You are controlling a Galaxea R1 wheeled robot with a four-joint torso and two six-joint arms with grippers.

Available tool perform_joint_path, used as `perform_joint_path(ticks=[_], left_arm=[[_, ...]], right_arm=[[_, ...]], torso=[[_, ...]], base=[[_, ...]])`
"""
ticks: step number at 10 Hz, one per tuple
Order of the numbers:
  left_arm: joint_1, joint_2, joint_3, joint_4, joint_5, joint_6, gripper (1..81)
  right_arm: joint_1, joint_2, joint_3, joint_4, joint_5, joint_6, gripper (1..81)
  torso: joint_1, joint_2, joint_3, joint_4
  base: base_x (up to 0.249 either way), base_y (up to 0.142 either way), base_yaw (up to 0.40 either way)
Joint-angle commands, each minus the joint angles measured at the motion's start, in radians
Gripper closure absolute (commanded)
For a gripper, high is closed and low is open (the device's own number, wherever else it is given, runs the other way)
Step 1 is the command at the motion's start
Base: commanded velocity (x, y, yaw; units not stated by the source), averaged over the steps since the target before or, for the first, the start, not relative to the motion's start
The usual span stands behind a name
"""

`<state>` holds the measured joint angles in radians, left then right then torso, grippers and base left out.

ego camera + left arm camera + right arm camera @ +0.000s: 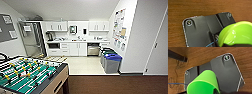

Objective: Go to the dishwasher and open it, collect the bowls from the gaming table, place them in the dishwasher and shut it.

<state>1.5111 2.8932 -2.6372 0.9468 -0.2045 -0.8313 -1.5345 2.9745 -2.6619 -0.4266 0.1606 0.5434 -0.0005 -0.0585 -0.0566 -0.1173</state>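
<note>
The head view looked across a break room toward a kitchenette on the far wall. The dishwasher point(93, 49) sat under the counter, to the right of the white lower cupboards point(78, 49); its front read as a grey metallic panel with a darker band along the top edge, and whether it stood open or shut could not be told at that distance. White upper cupboards point(57, 26) hung above the counter point(75, 41), and a tall steel fridge point(32, 38) stood at the left end. Grey bins with green and blue lids point(111, 63) stood against the right wall, just right of the dishwasher and nearer the camera. A table-football table point(27, 75) with a green field and rods occupied the lower left foreground, on dark brown carpet point(117, 85) that met the pale kitchenette floor point(85, 65). In the left wrist view, a glossy lime-green bowl point(236, 34) appeared close to the camera, tilted, with its hollow side and rim visible above a dark plate on a brown wood-grain surface. In the right wrist view, a second lime-green bowl point(203, 83) showed its smooth outer wall and rim, also close to the camera over a dark plate on the wood-grain surface. Neither claw's state could be told from these views, so a grip on either bowl could not be confirmed.
</note>
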Motion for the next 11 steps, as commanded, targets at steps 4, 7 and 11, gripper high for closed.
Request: perform_joint_path(ticks=[4,7,11], left_arm=[[-0.047,-0.014,-0.003,-0.005,0.028,0.0,81.1],[-0.047,-0.012,-0.003,-0.002,0.028,0.001,81.1],[-0.047,-0.009,-0.003,0.001,0.028,0.001,81.1]], right_arm=[[0.05,-0.006,0.002,-0.006,-0.033,-0.002,81.1],[0.05,-0.006,0.002,-0.006,-0.033,-0.002,81.1],[0.052,-0.006,-0.001,-0.001,-0.033,-0.002,81.1]], torso=[[0.001,0.0,0.0,0.0],[0.001,0.0,0.0,0.0],[0.001,0.0,0.0,0.0]], base=[[0.164,-0.016,0.0],[0.165,0.0,0.0],[0.176,0.0,0.0]])
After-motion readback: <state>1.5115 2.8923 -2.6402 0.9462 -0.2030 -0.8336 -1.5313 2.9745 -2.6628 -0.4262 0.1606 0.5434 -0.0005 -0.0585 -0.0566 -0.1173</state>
